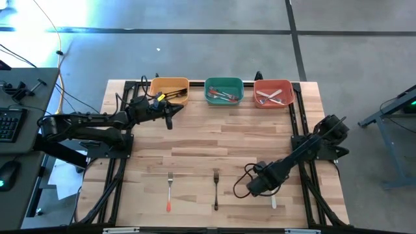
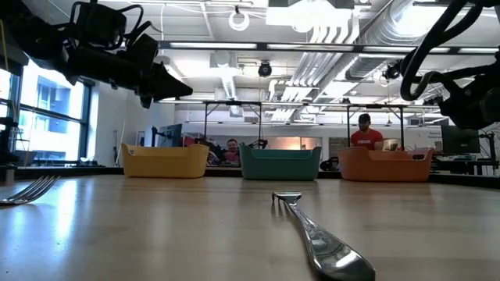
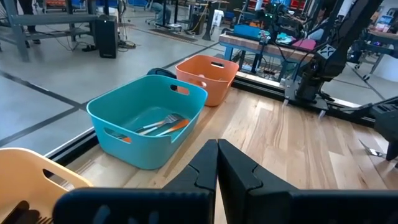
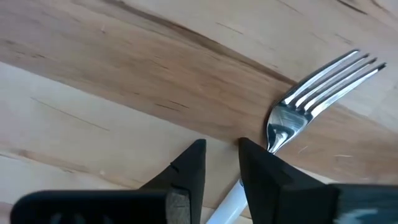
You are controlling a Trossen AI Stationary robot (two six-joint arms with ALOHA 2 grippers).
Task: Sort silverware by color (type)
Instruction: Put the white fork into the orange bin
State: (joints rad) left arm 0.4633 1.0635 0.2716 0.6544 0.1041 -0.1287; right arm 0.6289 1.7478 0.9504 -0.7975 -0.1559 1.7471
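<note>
Presently, your right gripper (image 4: 217,158) sits low over the white-handled silver fork (image 4: 323,87), fingers narrowly parted, holding nothing. Your left gripper (image 1: 168,117) waits beside the yellow plastic bin (image 1: 170,85), fingers closed, empty.

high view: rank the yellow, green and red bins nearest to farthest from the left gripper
From the left gripper, near the table's far edge:
1. Yellow bin, just behind it on the left.
2. Green bin, in the middle of the row.
3. Red bin, at the right end.
</note>
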